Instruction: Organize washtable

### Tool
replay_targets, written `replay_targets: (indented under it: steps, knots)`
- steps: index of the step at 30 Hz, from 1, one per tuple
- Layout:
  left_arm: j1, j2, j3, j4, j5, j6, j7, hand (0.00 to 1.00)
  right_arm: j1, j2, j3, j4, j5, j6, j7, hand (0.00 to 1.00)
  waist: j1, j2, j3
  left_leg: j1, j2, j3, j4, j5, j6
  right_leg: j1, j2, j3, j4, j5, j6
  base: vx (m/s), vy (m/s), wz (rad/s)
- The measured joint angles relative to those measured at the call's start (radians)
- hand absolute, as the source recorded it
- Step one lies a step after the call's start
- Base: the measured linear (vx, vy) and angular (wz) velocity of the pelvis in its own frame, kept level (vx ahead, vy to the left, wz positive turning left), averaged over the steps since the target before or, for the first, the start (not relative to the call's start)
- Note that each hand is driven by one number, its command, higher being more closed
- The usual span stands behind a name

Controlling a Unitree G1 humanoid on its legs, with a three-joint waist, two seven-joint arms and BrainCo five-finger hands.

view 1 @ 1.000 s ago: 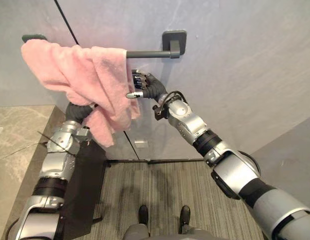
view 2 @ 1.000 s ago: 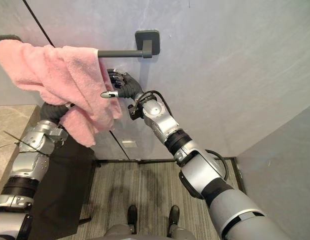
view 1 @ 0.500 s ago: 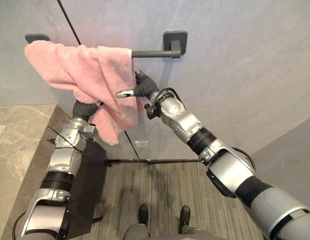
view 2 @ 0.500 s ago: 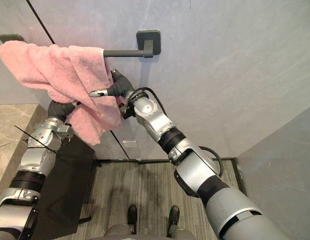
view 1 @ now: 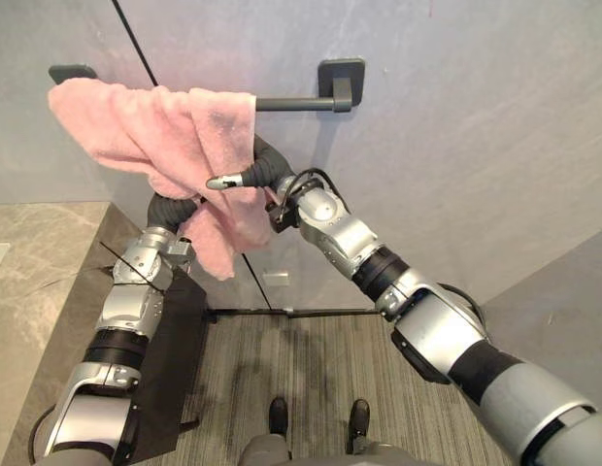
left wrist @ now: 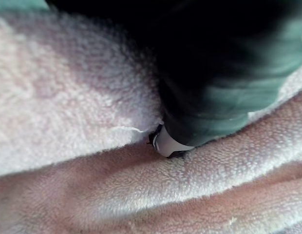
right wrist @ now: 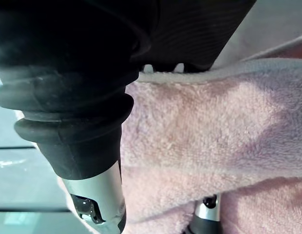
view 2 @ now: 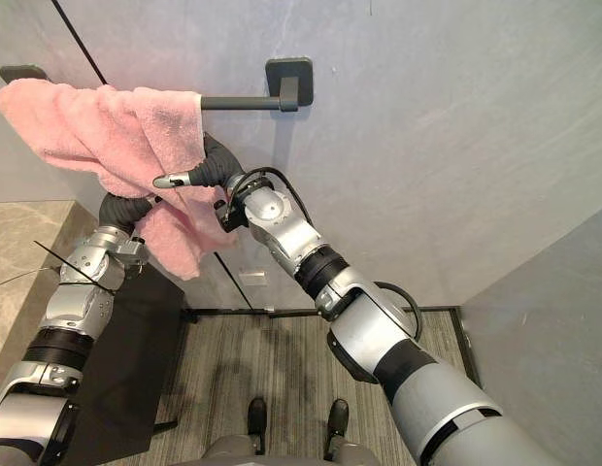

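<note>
Towel (view 1: 160,131) update: it hung bunched over the dark bar (view 1: 291,103) on the wall (view 1: 456,116), upper left of the frame, with one end trailing lower than the rest. Our right hand (view 1: 250,177) sat against the towel at its right edge, just under the bar, and honestly we couldn't tell if it was gripping or only touching. Our left hand (left wrist: 169,144) came up from the lower left and was buried in the folds, so we couldn't tell there either. A marble surface (view 1: 29,262) showed at the left edge, below the towel.

Head stereo downward, wrist views against towel (left wrist: 68,97)
</note>
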State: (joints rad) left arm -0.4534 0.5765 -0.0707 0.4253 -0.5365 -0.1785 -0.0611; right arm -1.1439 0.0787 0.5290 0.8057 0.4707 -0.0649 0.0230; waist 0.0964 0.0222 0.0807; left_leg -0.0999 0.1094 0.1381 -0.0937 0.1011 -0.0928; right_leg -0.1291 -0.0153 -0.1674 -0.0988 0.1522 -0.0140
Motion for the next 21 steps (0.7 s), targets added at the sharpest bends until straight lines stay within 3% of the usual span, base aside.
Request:
replay_targets:
  steps: [11, 21]
  knots:
    - [-0.006, -0.052, -0.001, -0.004, 0.000, 0.000, 0.021, 1.00, -0.028, 0.011, -0.062, 0.053, 0.005, -0.006, -0.044, 1.00, -0.002, 0.012, 0.007, -0.020, -0.002, -0.041, -0.001, 0.007, -0.004, 0.000, -0.003, -0.039, 0.000, -0.001, 0.000, 0.00, 0.021, 0.10]
    - [-0.001, -0.053, 0.009, -0.148, -0.001, -0.003, 0.021, 1.00, -0.029, -0.080, -0.173, 0.038, -0.002, -0.004, -0.045, 1.00, -0.006, 0.016, 0.011, -0.019, -0.002, -0.040, 0.000, 0.013, -0.003, 0.000, -0.002, -0.039, 0.000, 0.000, -0.001, 0.00, 0.049, 0.01]
